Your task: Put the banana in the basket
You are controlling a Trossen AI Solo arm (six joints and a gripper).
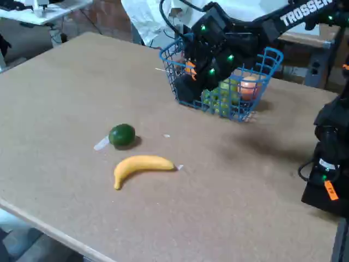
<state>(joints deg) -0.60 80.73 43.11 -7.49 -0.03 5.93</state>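
In the fixed view, a round dark-green lime (121, 135) is sitting on the tan fibreboard table (60, 98), left of the table's middle, with a small pale scrap touching its left side. Just in front of it and slightly right, the smooth, curved all-yellow plastic-looking banana (140, 166) is lying flat on the board, nearer the front edge than the back one, its thicker end pointing toward the front-left and its tip pointing right. Nothing is touching the banana, and bare board is lying open all around it, widest toward the right.

Further right, near the table's back edge, the blue wire-mesh basket (240, 112) with flared sides is standing, holding several round fruits, green and orange-pink ones showing through the mesh. The black robot arm (283, 19) is reaching in from the upper right, bending down over the basket's left half, green lights glowing on it. The gripper (191, 84) is dipping inside the basket behind the wire; whether its jaws are apart or together cannot be told. The basket and banana are lying well apart.
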